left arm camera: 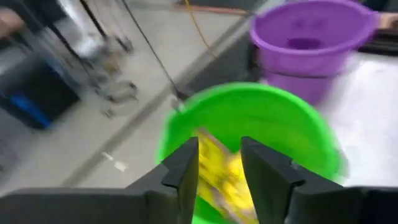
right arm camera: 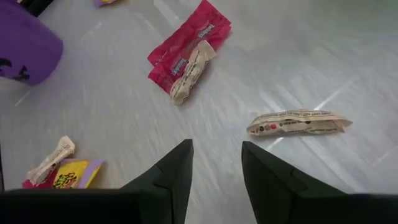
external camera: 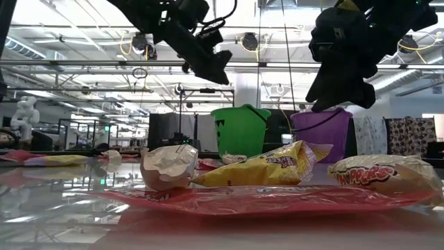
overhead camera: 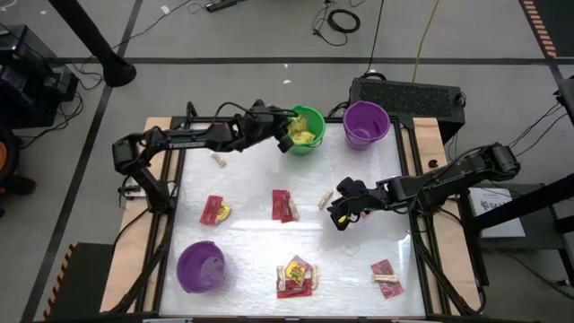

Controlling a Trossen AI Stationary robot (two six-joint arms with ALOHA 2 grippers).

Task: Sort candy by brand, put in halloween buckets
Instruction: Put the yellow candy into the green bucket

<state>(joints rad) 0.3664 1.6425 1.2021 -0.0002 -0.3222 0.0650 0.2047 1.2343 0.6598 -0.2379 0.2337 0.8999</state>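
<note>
Hovering over green bucket (overhead camera: 306,131), left gripper (left arm camera: 219,163) spread, yellow candy (left arm camera: 221,180) below; purple bucket (overhead camera: 366,123) at 3 o'clock. Right gripper (right arm camera: 216,158) spread, hanging above tan candy (right arm camera: 299,122).

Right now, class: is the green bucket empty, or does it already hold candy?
Not empty. The green bucket holds yellow packets, seen in the high view and between the left gripper's open fingers.

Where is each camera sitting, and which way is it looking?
High: above the table, looking down; both arms show.
Low: at tabletop height, looking across candy; arms hang overhead.
Left wrist: over the green bucket; own open fingers show.
Right wrist: above the table; own fingers show.
Shared: high and low views both show the green bucket.
</note>
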